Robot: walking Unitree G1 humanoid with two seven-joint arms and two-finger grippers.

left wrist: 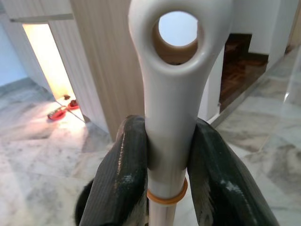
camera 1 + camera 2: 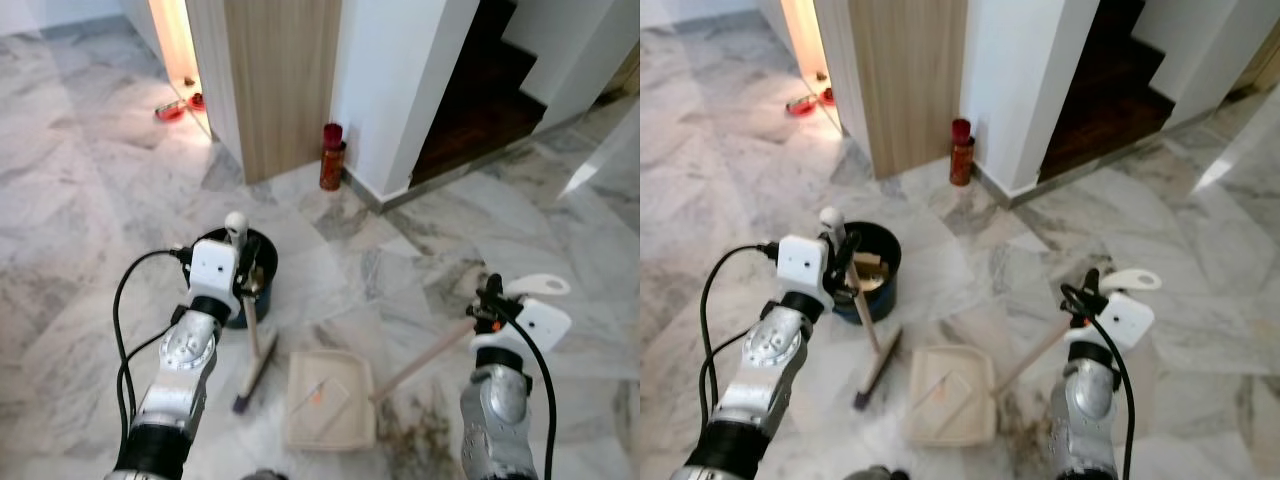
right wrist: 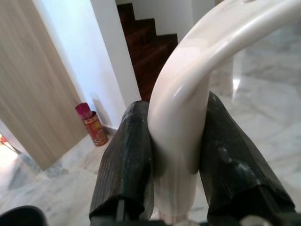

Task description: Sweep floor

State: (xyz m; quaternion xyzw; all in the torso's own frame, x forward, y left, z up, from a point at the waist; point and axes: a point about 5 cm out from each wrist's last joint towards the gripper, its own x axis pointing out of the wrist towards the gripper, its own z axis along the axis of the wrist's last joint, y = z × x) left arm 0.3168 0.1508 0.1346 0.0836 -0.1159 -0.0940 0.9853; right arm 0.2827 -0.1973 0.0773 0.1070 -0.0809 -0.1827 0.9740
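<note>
A home hallway: polished marble floor [image 2: 90, 190], wood-panelled wall [image 2: 285, 80], dark wooden stairs [image 2: 480, 90] rising behind a white pillar [image 2: 395, 80], red slippers [image 2: 178, 107] by a lit doorway [image 2: 175, 45].

On the marble floor [image 2: 90, 180] before you, the left gripper [image 2: 240, 262] clasps a broom [image 2: 253, 340] near its white top, the head resting on the tiles beside a black bucket [image 2: 262, 262]. The right gripper [image 2: 490, 300] grips the long handle of a cream dustpan [image 2: 328, 400], which lies flat between both arms. A red can [image 2: 331, 157] stands against the white wall, near a wooden door [image 2: 285, 80]. Dark stairs [image 2: 480, 90] rise behind.
</note>
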